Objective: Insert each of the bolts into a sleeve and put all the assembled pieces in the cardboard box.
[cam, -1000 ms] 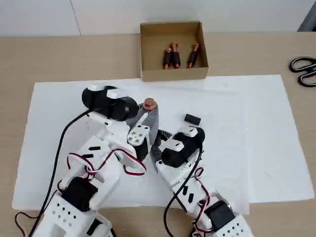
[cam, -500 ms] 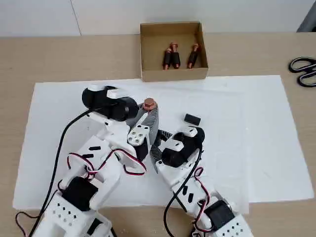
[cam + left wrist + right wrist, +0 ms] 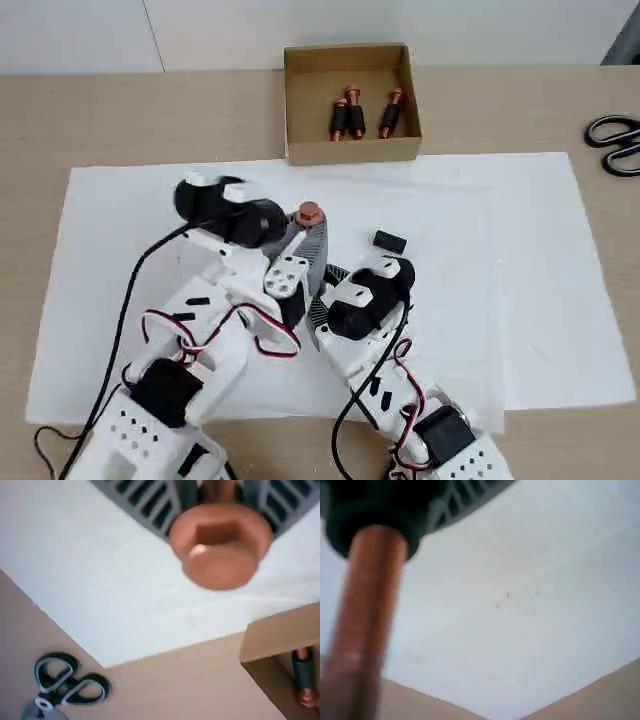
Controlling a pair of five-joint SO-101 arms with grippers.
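Copper bolt [image 3: 220, 550] pinched in my left gripper [image 3: 306, 228], just this side of the cardboard box [image 3: 350, 151]; right gripper [image 3: 322, 286] seemingly clamps a sleeve [image 3: 350, 525].

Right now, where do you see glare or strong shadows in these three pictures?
High view: the light is even and soft, with only faint shadows on the white paper and no glare. Left wrist view: a small bright glint sits on the head of the bolt. Right wrist view: a pale sheen runs along the bolt's shaft, below the dark sleeve.
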